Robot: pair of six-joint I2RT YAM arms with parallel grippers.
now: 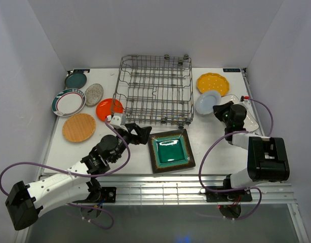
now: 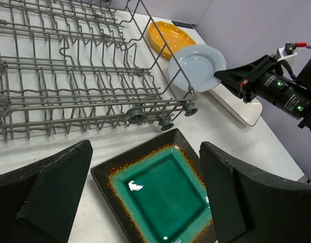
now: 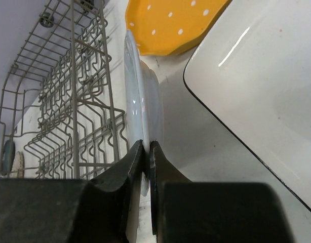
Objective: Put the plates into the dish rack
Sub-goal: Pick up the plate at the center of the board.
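Note:
The grey wire dish rack (image 1: 155, 90) (image 2: 69, 76) (image 3: 69, 101) holds no plates. My right gripper (image 1: 220, 109) (image 3: 147, 147) is shut on the rim of the pale blue plate (image 1: 206, 103) (image 2: 196, 66) (image 3: 145, 111). It holds that plate tilted just right of the rack's right side. My left gripper (image 1: 145, 132) (image 2: 145, 147) stands open by the back left corner of the dark square plate with a green centre (image 1: 170, 150) (image 2: 163, 195), touching nothing.
A yellow scalloped plate (image 1: 212, 83) (image 3: 170, 23) and a white rectangular plate (image 1: 249, 119) (image 3: 257, 101) lie right of the rack. On its left lie orange (image 1: 109, 109), wood-tone (image 1: 78, 127), teal-rimmed white (image 1: 68, 102), speckled grey (image 1: 93, 94) and teal (image 1: 75, 80) plates.

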